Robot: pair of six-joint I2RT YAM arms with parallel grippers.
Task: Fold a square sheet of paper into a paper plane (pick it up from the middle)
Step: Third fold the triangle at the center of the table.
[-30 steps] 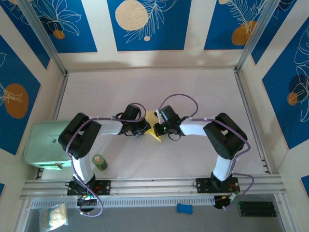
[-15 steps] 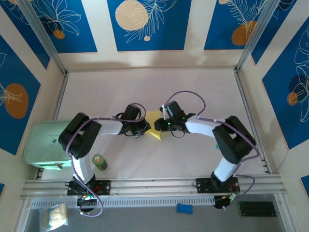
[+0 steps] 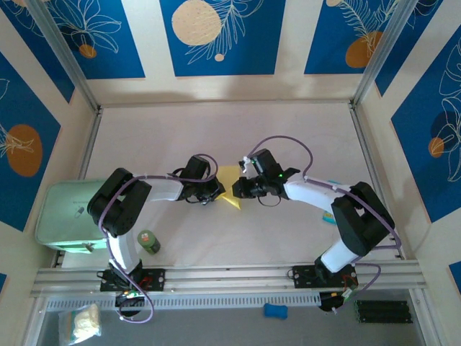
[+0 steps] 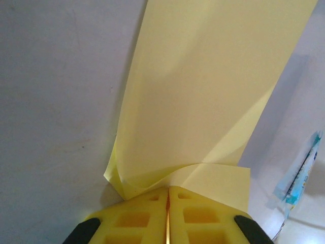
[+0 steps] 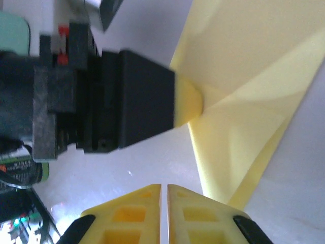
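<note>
The pale-yellow square sheet of paper lies mid-table between both arms, folded into a narrow, layered shape with a point toward the near side. In the left wrist view the sheet of paper stretches away from my left gripper, which is shut on its near folded edge. From above, the left gripper sits at the sheet's left side. My right gripper is shut with nothing between its fingers, over bare table beside the paper. The right gripper hovers at the sheet's right edge.
A small blue-green packet lies by the right forearm, and the same packet shows beyond the paper. A pale-green box sits at the left edge, a small green bottle near the left base. Aluminium rails bound the table.
The right arm's elbow swung out to the right and its wrist shifted back and right, uncovering the packet. The right gripper came off the paper. The left arm stayed put.
</note>
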